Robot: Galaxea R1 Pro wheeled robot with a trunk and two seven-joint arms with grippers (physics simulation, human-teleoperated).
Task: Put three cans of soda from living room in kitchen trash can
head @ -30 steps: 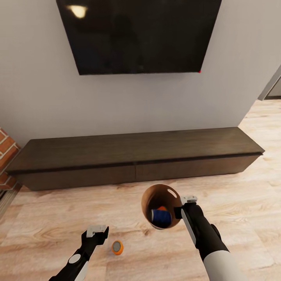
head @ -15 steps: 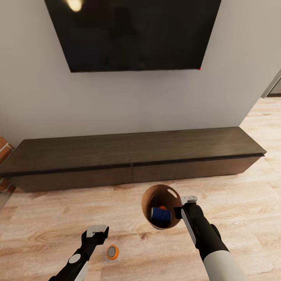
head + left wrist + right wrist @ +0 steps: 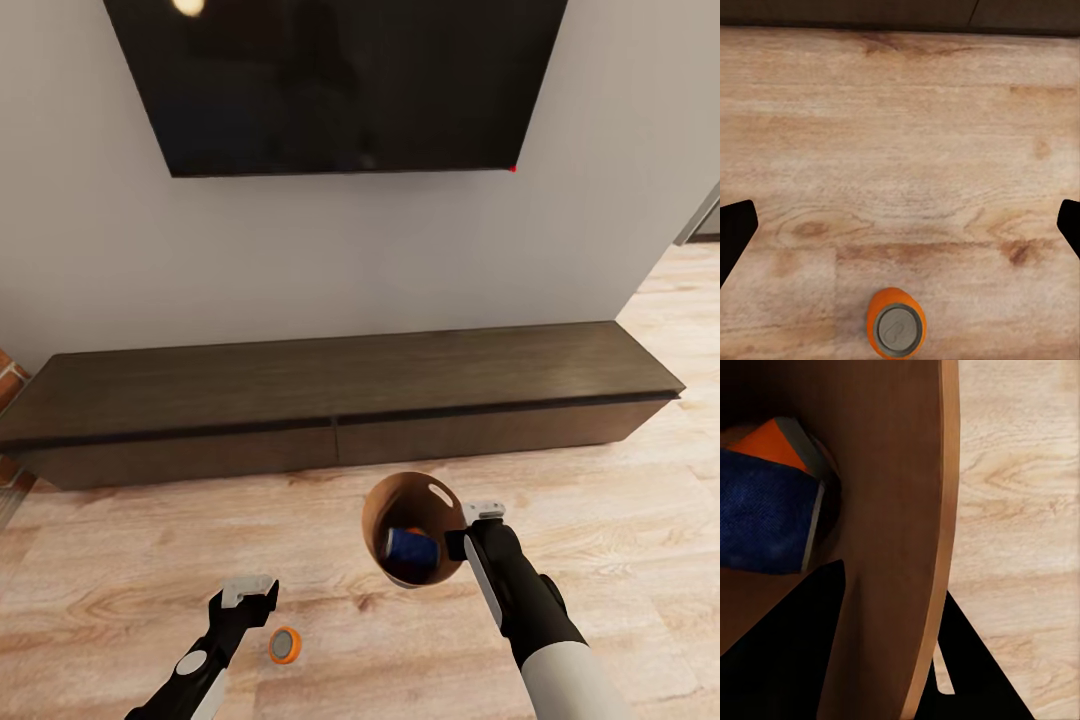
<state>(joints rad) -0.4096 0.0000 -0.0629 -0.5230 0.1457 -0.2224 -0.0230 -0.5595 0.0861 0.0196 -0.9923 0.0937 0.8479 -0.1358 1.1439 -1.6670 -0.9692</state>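
Bin (image 3: 405, 500) clamped by rt tool (image 3: 472, 530) to collect cans; lft tool (image 3: 247, 592), spread wide, beside orange can (image 3: 284, 645).

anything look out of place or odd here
One orange soda can stands upright on the wood floor beside the open left pincer, loose while the blue can and another orange one already lie in the trash can. The right pincer holds that bin tilted in the air by its rim.
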